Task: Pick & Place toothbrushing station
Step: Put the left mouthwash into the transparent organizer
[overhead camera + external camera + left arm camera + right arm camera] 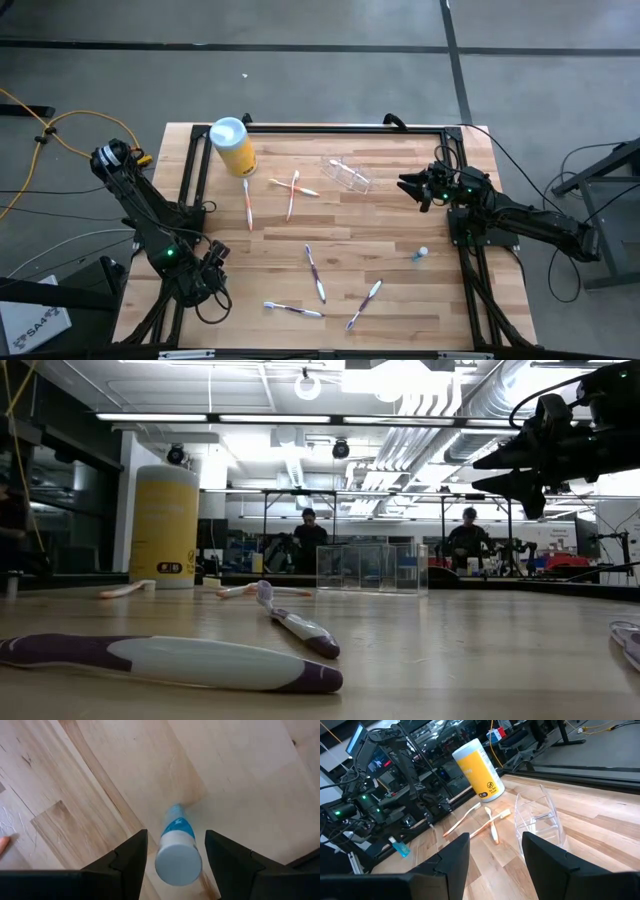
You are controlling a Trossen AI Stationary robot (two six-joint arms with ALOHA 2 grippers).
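The clear plastic holder (pixel 347 172) lies on its long side on the table at the far right; it also shows in the low view (pixel 370 568) and the right wrist view (pixel 537 817). My right gripper (pixel 405 186) is open and empty, raised above the table just right of the holder, fingers pointing at it (pixel 492 865). It shows at the top right of the low view (pixel 512 468). My left gripper (pixel 213 258) is open at the near left, hanging over a small blue bottle with a white cap (pixel 177 850). Its fingers stand on either side of the bottle.
A yellow canister with a pale blue lid (pixel 232 145) stands at the far left. Several toothbrushes (pixel 292 193) (pixel 315 272) (pixel 364 303) lie across the middle and near part. Another small blue bottle (pixel 421 256) lies at the near right. People (pixel 308 535) are in the room behind.
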